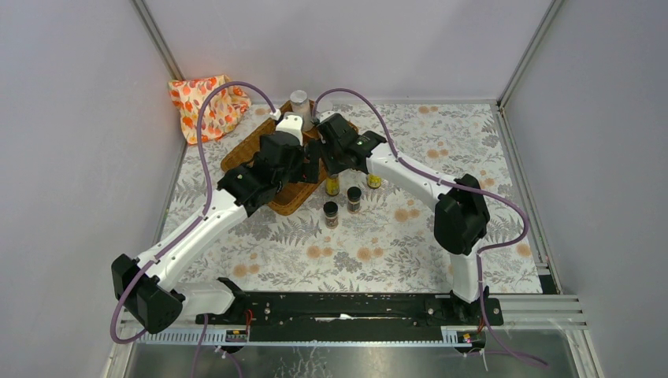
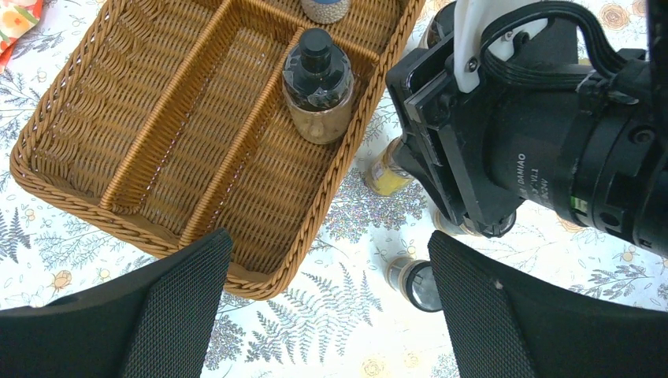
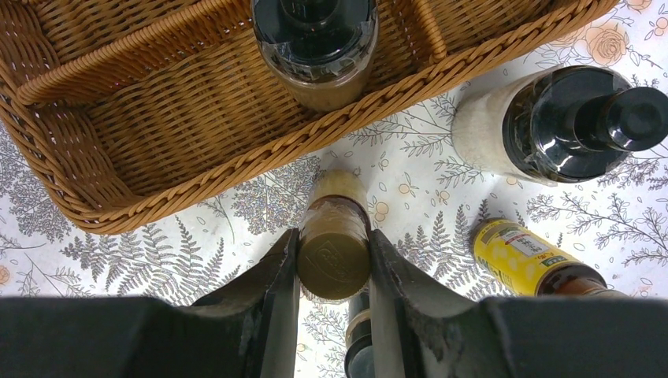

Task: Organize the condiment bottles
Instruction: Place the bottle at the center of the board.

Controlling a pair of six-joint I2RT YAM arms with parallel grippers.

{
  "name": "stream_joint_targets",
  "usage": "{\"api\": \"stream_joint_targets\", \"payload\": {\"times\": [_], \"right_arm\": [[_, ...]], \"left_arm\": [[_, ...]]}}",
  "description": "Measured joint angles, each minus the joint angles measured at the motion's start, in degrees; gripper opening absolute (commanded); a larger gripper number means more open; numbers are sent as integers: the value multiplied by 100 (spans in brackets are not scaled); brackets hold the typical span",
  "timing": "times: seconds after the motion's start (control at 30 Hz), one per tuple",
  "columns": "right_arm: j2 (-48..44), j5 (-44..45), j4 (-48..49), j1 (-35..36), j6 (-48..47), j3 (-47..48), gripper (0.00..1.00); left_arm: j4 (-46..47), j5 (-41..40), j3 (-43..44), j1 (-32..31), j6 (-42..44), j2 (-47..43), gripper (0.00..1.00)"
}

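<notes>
Wicker tray [image 2: 75, 197] held a black-capped, tan-filled jar [image 2: 317, 83]. Just outside the tray, my right gripper [image 3: 332, 240] clamped a gold-capped bottle [image 3: 334, 266]; left gripper [image 2: 327, 256] gaped wide.

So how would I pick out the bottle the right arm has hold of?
Find the wicker tray; just outside its rim stands a slim bottle, clamped in the right arm's jaws. Unlike the black-capped jar and the yellow-labelled bottle beside it, it has a flat gold cap.
</notes>
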Motion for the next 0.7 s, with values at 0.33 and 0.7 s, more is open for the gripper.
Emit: {"api": "stream_joint_targets", "payload": {"times": [0.33,0.7], "right_arm": [[92,4,42,0,-11,0,39],[105,4,50,0,-85,39,86]], "left_arm": [[37,31,-15,0,35,2,99],[72,31,-13,0,103,70,99]]}}
